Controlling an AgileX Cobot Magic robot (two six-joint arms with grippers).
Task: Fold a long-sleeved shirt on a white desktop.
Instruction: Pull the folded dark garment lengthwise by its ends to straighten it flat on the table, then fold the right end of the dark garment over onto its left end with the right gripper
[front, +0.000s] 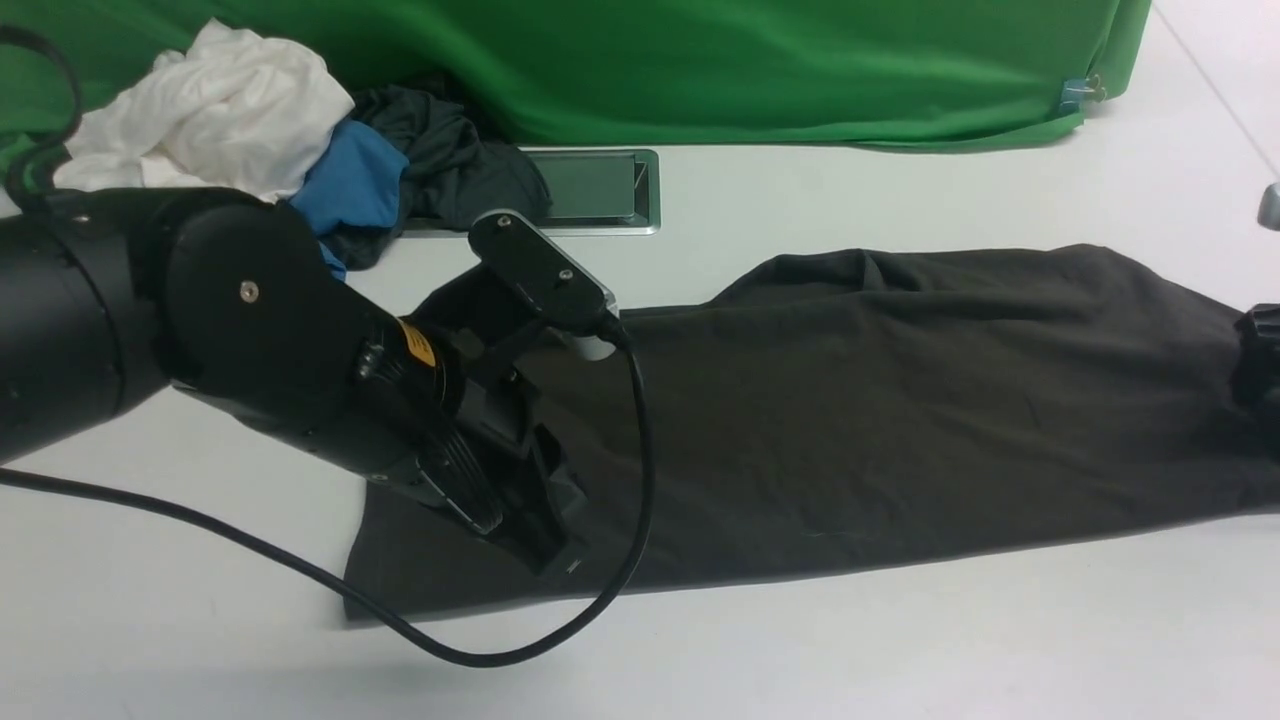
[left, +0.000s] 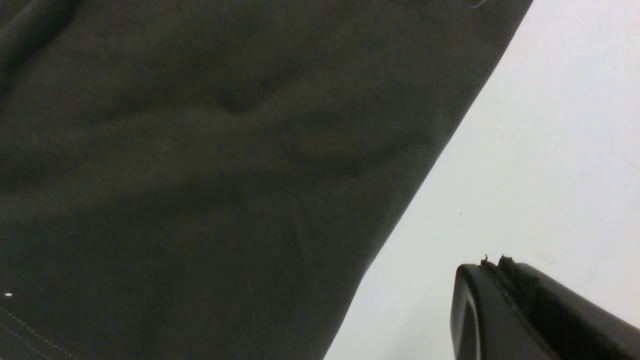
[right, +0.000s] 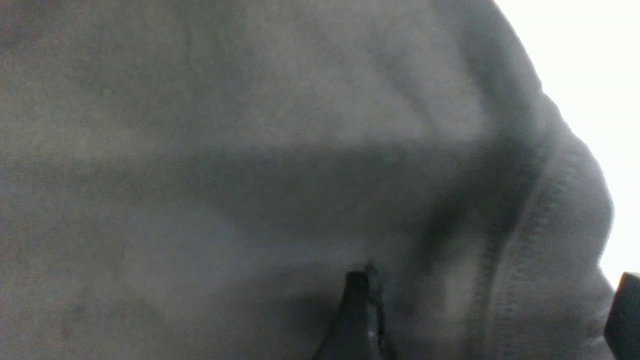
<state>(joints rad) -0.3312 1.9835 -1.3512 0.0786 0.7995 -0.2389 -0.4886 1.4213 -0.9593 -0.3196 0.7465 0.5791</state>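
Note:
The long-sleeved shirt (front: 880, 410) lies on the white desktop (front: 900, 650) as a long dark band running left to right; its chest print is hidden. My left gripper (front: 568, 555) is held high over the band's left end. In the left wrist view the left gripper (left: 495, 265) has its fingers pressed together, shut on nothing, over bare desktop (left: 550, 125) beside the shirt's edge (left: 425, 165). My right gripper (front: 1262, 345) sits at the band's right end. Seen from the right wrist, that gripper (right: 490, 320) is open, its fingers (right: 356, 310) astride the stitched hem (right: 540, 240).
A pile of white cloth (front: 210, 110), a blue garment (front: 350, 185) and a smaller dark garment (front: 450, 160) sits at the back left. A silver-framed cable hatch (front: 590, 190) lies beside it. The green backdrop (front: 750, 60) closes the far side. A black cable (front: 630, 450) loops over the shirt.

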